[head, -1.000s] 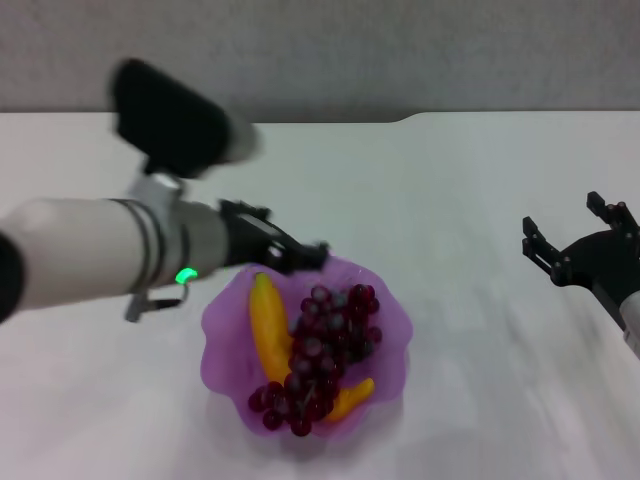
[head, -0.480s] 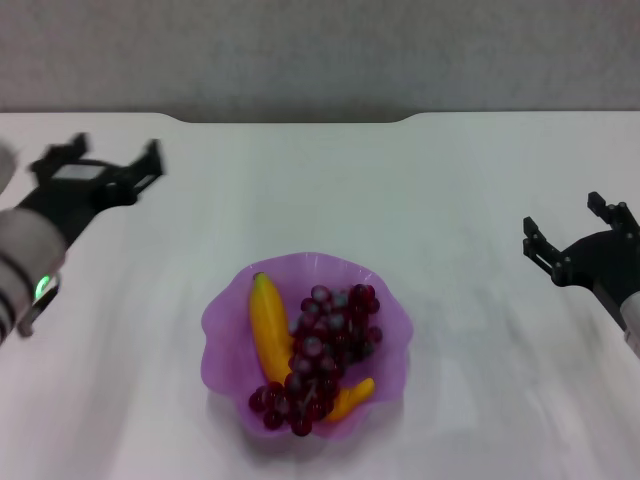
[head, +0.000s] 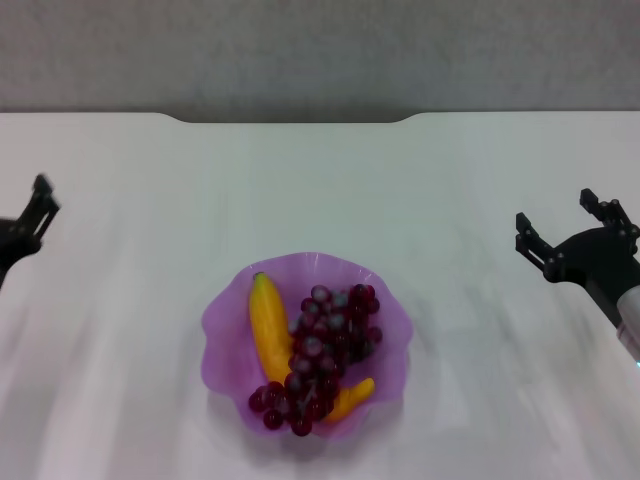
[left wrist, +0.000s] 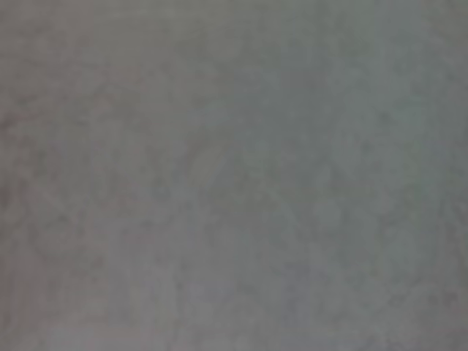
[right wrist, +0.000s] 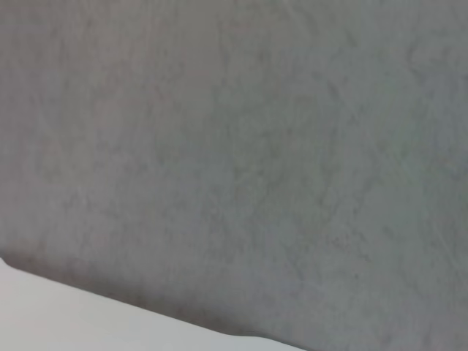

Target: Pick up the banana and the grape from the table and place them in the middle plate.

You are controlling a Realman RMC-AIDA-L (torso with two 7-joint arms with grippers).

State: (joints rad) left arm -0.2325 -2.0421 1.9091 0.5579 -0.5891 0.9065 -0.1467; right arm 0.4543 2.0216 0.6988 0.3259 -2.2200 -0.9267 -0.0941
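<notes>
The yellow banana (head: 267, 327) lies in the left half of the purple scalloped plate (head: 394, 312) at the near middle of the white table (head: 450, 180). The dark red grape bunch (head: 325, 355) lies in the plate too, across the banana's lower part, whose end (head: 356, 393) shows past it. My left gripper (head: 28, 228) is at the far left edge of the head view, well away from the plate and holding nothing that I can see. My right gripper (head: 562, 222) is open and empty at the far right. Both wrist views show grey wall.
The table's dark notched far edge (head: 290, 121) runs along the back under a grey wall. A strip of white table (right wrist: 44, 307) shows in a corner of the right wrist view. Bare white table lies on both sides of the plate.
My left arm has drawn back from over the plate to the far left edge of the view. The banana, the grapes and the plate stayed put. The right gripper barely moved.
</notes>
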